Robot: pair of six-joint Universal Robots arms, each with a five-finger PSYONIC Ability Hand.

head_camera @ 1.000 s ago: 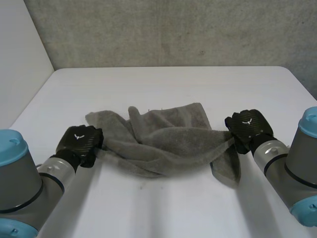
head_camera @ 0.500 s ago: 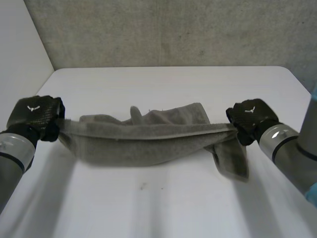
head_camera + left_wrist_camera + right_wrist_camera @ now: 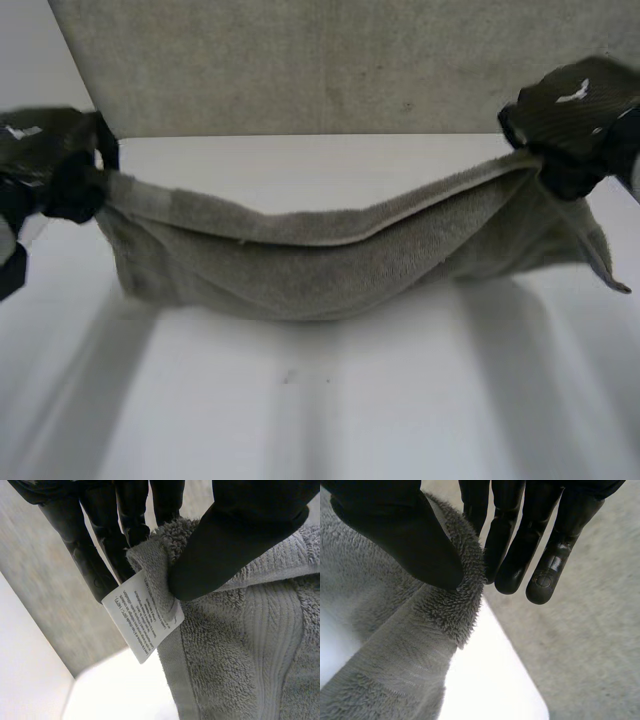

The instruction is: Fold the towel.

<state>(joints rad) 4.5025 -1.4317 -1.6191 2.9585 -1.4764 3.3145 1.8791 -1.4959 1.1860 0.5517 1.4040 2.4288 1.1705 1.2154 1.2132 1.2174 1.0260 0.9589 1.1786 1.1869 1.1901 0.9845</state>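
In the head view the left hand (image 3: 50, 160) is cut off by the picture's edge, and the right hand (image 3: 575, 115) runs out past the opposite edge. The sagging towel (image 3: 330, 265) hides a band of the tabletop (image 3: 320, 400) behind it. In the left wrist view the left thumb (image 3: 240, 535) covers part of the pinched towel corner, and the print on the white label (image 3: 142, 617) is too small to read. In the right wrist view the right thumb (image 3: 405, 535) covers the towel's edge where it is pinched, and the rest of the cloth runs out of the picture.
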